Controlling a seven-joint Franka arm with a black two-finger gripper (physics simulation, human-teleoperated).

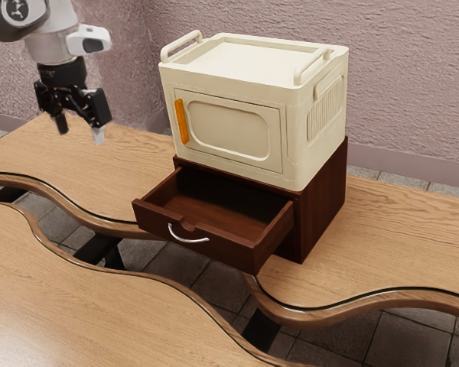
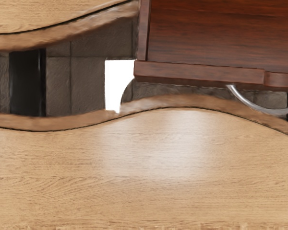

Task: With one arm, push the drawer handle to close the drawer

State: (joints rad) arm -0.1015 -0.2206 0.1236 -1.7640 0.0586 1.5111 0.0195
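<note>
Exterior view: a wooden table point(image 1: 413, 222), a cream box point(image 1: 252, 57) atop a brown cabinet point(image 1: 323, 199), the cabinet's drawer point(image 1: 233, 252) jutting open (past the table's wavy edge), the gripper point(image 1: 80, 132) well apart, jaws spread, and the drawer's silver handle point(image 1: 187, 240) in front.

Arm point(image 1: 55, 46): cut off at the exterior view's upper left; its marking point(image 1: 16, 9) too small to read. Drawer point(image 1: 195, 237): far end hidden inside the cabinet point(image 1: 321, 206), beneath the cream box point(image 1: 237, 92). Wrist view: drawer and handle point(image 2: 259, 108) both cut off. Counter point(image 1: 398, 229): cropped left and right. Box's far side: hidden.
</note>
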